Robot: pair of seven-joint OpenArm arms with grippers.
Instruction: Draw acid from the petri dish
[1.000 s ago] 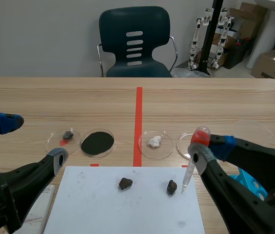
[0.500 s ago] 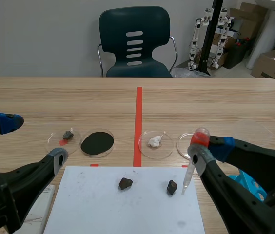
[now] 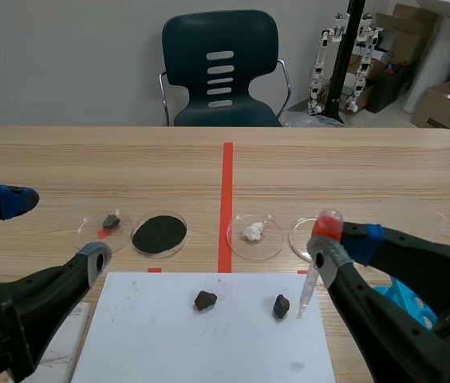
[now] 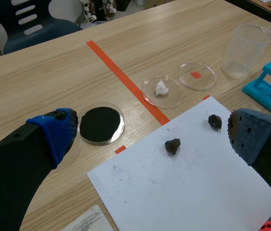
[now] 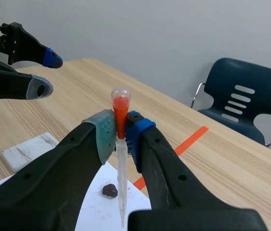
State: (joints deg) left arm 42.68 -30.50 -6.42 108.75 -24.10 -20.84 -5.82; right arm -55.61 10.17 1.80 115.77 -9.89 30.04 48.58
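Note:
My right gripper (image 3: 343,242) (image 5: 121,131) is shut on a plastic pipette (image 3: 311,275) (image 5: 120,178) with an orange-red bulb, held upright with its tip hanging over the right edge of the white paper sheet (image 3: 201,335). A clear petri dish (image 3: 306,236) (image 4: 196,76) lies just behind the pipette, partly hidden by the gripper. My left gripper (image 3: 49,231) (image 4: 150,132) is open, over the table's left part and the paper's left corner. In the left wrist view its fingers stand wide apart with nothing between them.
Other dishes hold a white lump (image 3: 254,233), black powder (image 3: 159,234) and a small dark stone (image 3: 111,221). Two dark stones (image 3: 204,300) (image 3: 281,306) lie on the paper. A clear cup (image 4: 245,50), a blue rack (image 3: 407,299) and a white slab (image 3: 59,343) are around.

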